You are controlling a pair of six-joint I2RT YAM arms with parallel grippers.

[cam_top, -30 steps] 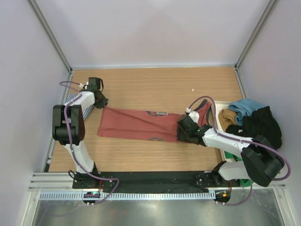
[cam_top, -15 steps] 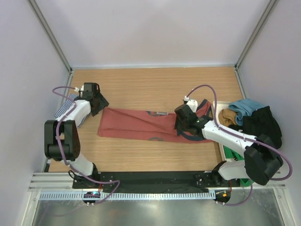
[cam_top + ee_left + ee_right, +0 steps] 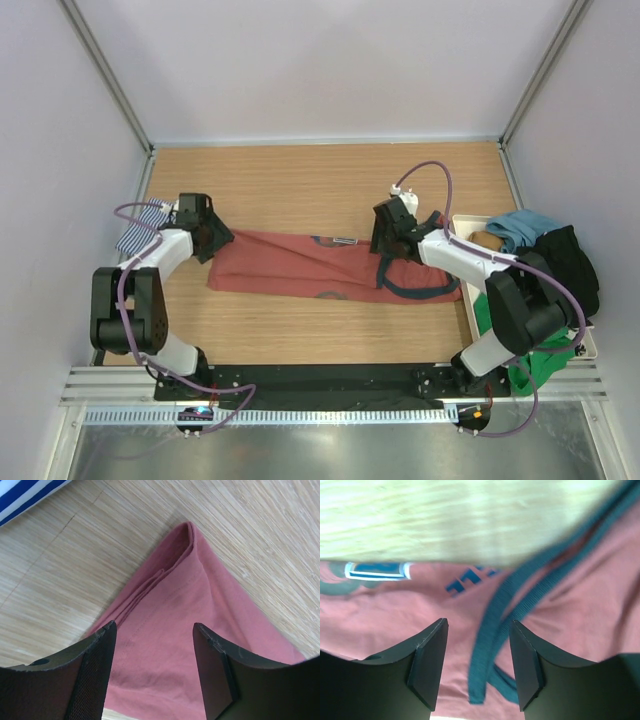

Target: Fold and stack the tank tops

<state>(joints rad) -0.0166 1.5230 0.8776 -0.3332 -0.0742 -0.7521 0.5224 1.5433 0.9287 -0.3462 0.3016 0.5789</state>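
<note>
Rust-red tank top (image 3: 300, 265) lies spread across the table (image 3: 300, 180) from above, the striped tank top (image 3: 138, 228) at its left edge. My left claw (image 3: 152, 630) stands open and empty over the red cloth's folded corner. My right claw (image 3: 478, 630) hangs open and empty over the dark trim (image 3: 492, 610).

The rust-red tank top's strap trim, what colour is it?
The trim is dark grey-blue; the right wrist view shows it best.

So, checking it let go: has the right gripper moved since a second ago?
Yes. The right gripper has shifted toward the table far edge, from the rust-red tank top near side to its far side, jaws open.
</note>
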